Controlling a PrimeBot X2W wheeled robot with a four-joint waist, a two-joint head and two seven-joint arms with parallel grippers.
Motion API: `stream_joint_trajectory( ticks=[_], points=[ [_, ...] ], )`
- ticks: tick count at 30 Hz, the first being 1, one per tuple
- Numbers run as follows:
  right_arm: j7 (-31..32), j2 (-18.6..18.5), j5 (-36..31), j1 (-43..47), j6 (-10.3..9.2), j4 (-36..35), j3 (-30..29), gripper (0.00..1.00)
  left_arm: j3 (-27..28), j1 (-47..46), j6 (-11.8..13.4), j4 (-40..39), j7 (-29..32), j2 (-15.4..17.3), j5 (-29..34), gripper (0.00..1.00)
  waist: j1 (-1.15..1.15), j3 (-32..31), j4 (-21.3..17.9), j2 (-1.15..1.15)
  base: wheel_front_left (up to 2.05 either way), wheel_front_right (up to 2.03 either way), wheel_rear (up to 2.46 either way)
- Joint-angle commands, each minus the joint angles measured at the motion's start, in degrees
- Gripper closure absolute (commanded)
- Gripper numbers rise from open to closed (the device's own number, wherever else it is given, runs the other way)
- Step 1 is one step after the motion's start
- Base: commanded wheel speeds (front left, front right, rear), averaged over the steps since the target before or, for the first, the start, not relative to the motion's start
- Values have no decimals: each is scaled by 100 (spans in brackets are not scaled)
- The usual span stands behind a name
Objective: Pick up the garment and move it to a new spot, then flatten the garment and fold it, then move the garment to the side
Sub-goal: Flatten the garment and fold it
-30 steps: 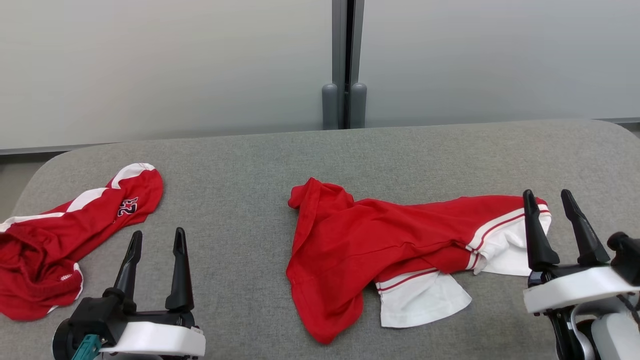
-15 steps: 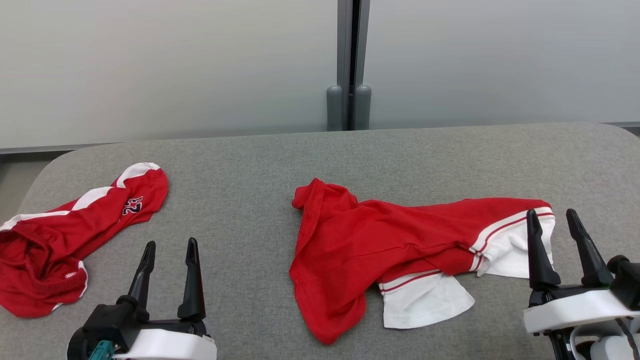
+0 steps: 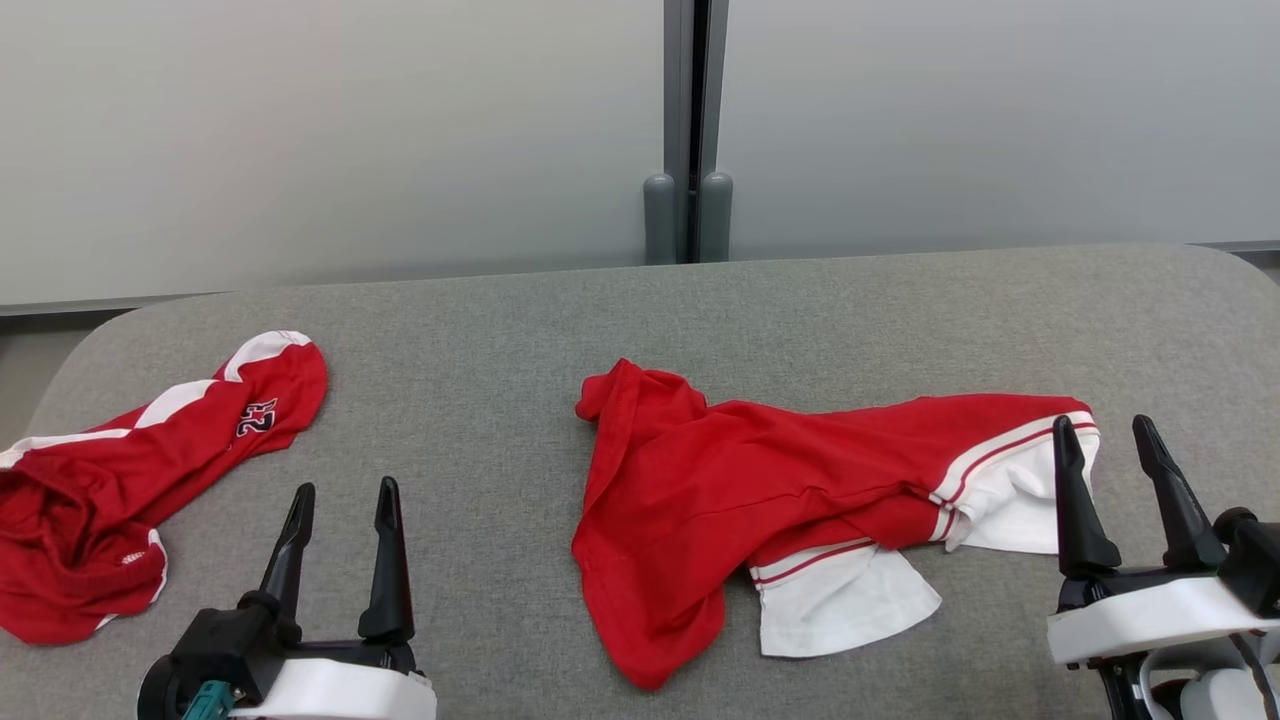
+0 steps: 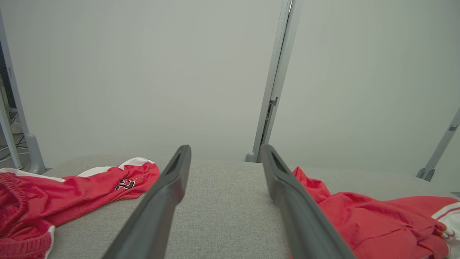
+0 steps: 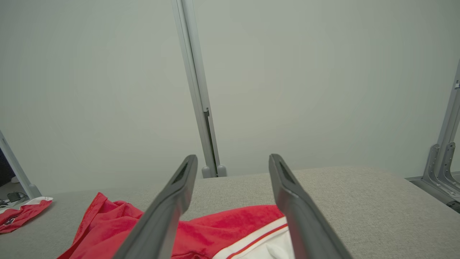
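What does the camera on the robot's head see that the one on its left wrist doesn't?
Head view adds: the right gripper, open by the red and white shirt, and that shirt's lower white sleeve, spread on the near side. Left wrist view adds: a grey frame leg at its left edge and a slanted grey brace at its right edge. Shared: the open left gripper, the red shorts with a number, the shirt's red body, the grey padded table and the grey post behind it.

The red shorts (image 3: 120, 470) run off the left edge, their number (image 3: 256, 417) 23 clear to read. The right tool (image 3: 1102, 428) covers part of the red jersey (image 3: 720, 480) at its white sleeve.
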Motion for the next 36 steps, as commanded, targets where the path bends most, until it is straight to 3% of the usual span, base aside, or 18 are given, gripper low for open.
stream_joint_trajectory(
  ticks=[1, 15, 19, 24, 27, 36],
  points=[
    [-27, -42, -36, -35, 9, 15, 2, 0, 9, 3, 22, -16, -1, 21, 45, 0, 0, 0, -8, 0, 0, 0, 0],
    [-27, -14, 30, -76, 9, -15, 156, 0, -18, -35, 52, 18, -1, 13, 88, 0, 0, 46, 24, 0, 0, 0, 0],
    [104, -6, 72, -53, 9, 160, -17, 0, -224, -84, -156, 83, 102, 7, -84, 0, 0, 119, 4, 0, 0, 0, 0],
    [770, -81, 21, -202, 9, 514, -438, 0, -592, -267, -354, 305, 919, -3, -293, 0, 0, 360, -70, 0, 0, 0, 0],
    [1472, -133, 23, -392, 9, 828, -703, 0, -795, -498, -392, 498, 1524, 11, -327, 0, 0, 599, -125, 0, 0, 0, 0],
    [2674, -89, 15, -1025, 9, 1580, -1085, 0, -1143, -1035, -543, 892, 2488, -1, -566, 0, 0, 1198, -152, 0, 0, 0, 0]
  ],
)
